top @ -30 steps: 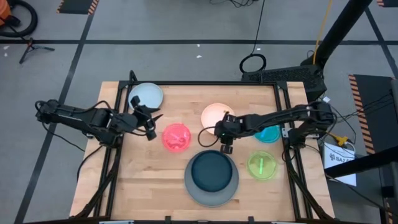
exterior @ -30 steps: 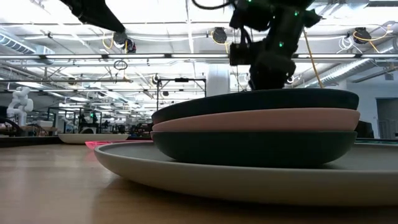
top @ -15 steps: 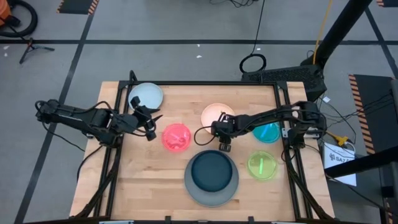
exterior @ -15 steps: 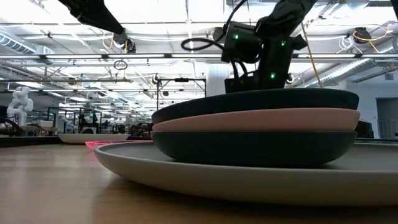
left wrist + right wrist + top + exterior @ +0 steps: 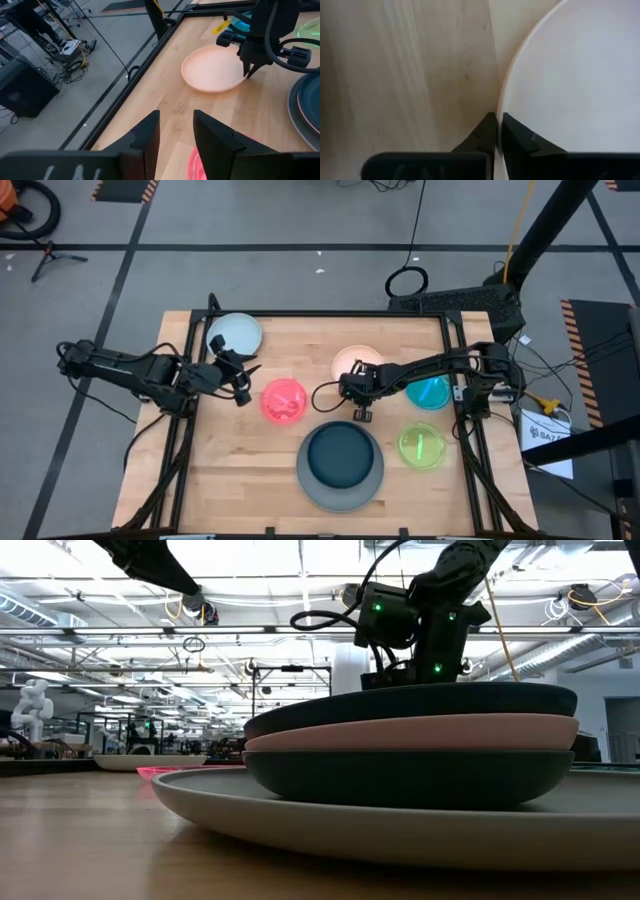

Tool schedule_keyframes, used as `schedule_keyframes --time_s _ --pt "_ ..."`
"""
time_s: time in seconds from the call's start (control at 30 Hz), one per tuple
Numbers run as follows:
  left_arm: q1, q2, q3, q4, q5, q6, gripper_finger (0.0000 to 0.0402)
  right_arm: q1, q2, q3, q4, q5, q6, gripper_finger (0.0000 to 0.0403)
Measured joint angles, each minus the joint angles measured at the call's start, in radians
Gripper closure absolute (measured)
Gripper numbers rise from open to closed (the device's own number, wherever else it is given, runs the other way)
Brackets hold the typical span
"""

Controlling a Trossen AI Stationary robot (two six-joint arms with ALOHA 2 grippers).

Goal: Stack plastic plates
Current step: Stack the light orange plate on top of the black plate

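A cream plate [image 5: 352, 364] lies on the table behind the stack. My right gripper [image 5: 360, 392] stands over the plate's near rim and is shut on it. The stack is a large grey plate [image 5: 312, 486] with a dark teal plate [image 5: 340, 454] on top; the low view shows a pink plate [image 5: 410, 731] between two dark ones. A magenta plate [image 5: 283, 400], a pale blue plate [image 5: 236, 333], a teal plate [image 5: 432, 393] and a green plate [image 5: 421, 446] lie singly on the table. My left gripper [image 5: 242, 380] waits open, left of the magenta plate. My right gripper pinches the cream plate's near rim [image 5: 501, 102] between its two fingers, one finger inside the plate and one outside. The fingers [image 5: 248, 70] come from above, pointing down. In the left wrist view the plate lies flat on the table.
The table's metal frame [image 5: 188, 340] runs along the left, far and right edges. Bare wood [image 5: 240, 460] shows at the near left. The stack stands just on the near side of my right gripper.
My right gripper has gone a little toward the table's left edge and down, and now sits on the cream plate's near rim. The cream plate has shifted a little toward the table's right edge; the other plates have kept their places.
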Motion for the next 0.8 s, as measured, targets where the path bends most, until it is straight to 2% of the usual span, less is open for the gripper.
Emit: schedule_keyframes --time_s 0.17,0.33,0.5,0.8 --pt "0.000 0.000 0.000 0.000 0.000 -0.003 0.0277 0.000 -0.005 0.004 -0.016 0.000 -0.003 0.0389" --pt "0.000 0.000 0.000 0.000 0.000 -0.004 0.0277 0.010 -0.005 0.074 -0.119 0.037 -0.003 0.0397" --pt "0.000 0.000 0.000 0.000 0.000 -0.009 0.0277 0.051 -0.005 0.204 -0.265 0.100 0.000 0.0397" --pt "0.000 0.000 0.001 -0.004 0.000 -0.041 0.0277 0.208 -0.006 0.433 -0.398 0.095 0.070 0.0398"
